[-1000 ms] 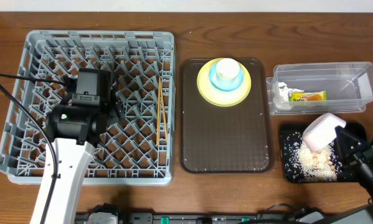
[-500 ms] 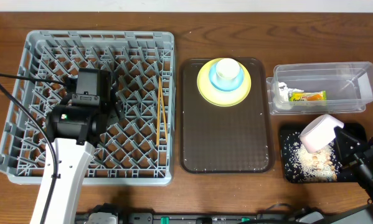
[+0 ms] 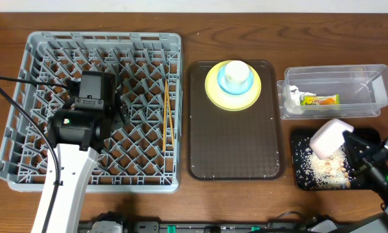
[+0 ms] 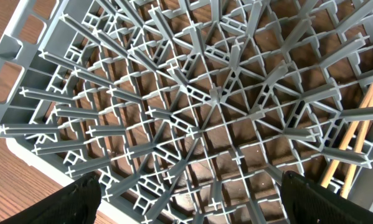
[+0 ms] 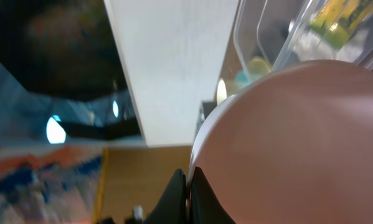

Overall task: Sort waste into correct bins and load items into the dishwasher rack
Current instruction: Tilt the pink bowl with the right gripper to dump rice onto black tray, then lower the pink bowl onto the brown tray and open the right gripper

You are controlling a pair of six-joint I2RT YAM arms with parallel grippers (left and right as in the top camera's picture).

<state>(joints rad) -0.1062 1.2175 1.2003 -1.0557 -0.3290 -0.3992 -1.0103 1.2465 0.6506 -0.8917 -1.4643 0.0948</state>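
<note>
Sorting in progress at the bench: the white bowl is held tilted over the shallow black tray at the right. Its rim is clamped between the right fingers. Pale food scraps are seen scattered in that tray, beneath and beside the bowl. Just behind it, the yellow-green wrapper and the crumpled napkin are contained in the clear tub. On the brown serving tray in the middle, the light blue cup is set on the yellow plate. At the left, the left fingers are held spread wide apart above the grey dishwasher rack. The pair of chopsticks is laid lengthwise inside the rack, near its right side.
</note>
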